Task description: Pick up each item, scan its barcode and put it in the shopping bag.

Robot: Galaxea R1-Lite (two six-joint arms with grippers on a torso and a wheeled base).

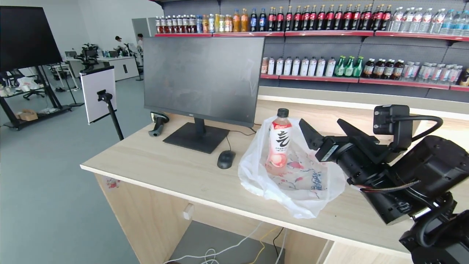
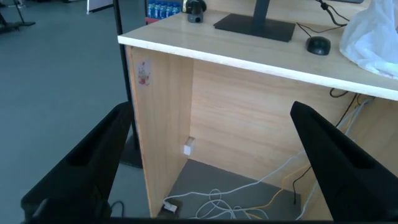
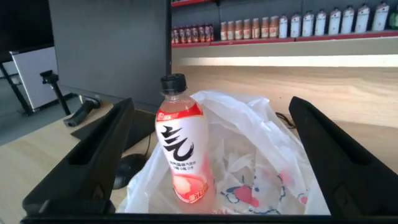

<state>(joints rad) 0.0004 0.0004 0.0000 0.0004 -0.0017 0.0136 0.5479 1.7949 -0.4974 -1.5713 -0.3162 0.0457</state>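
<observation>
The drink shelves (image 1: 322, 33) run across the back wall at 12 o'clock in the head view. In front of them is the pale wooden counter (image 1: 165, 165), with the dark monitor (image 1: 203, 79) standing on it at about 11 o'clock.

The right arm enters from the 4 o'clock corner. Its forearm slants up toward 10 o'clock and its wrist is nearly level. The right gripper (image 1: 319, 123) points at the bottle with its two fingers spread wide and nothing between them. It sits at the bag's 2 o'clock, near the rim.

The white shopping bag (image 1: 315, 183) slumps open on the counter at 4 o'clock from the monitor's foot. The left gripper (image 2: 211, 109) hangs low in front of the counter, slightly higher than its top edge. Its fingers are also parted and empty, and they face the counter's side panel.

The pink bottle (image 1: 279, 143) stands upright inside the bag with its black cap on top. The scanner (image 1: 158, 124) rests at 9 o'clock from the monitor's foot. The mouse (image 1: 226, 159) lies at 8 o'clock from the bottle, just beside the bag.
</observation>
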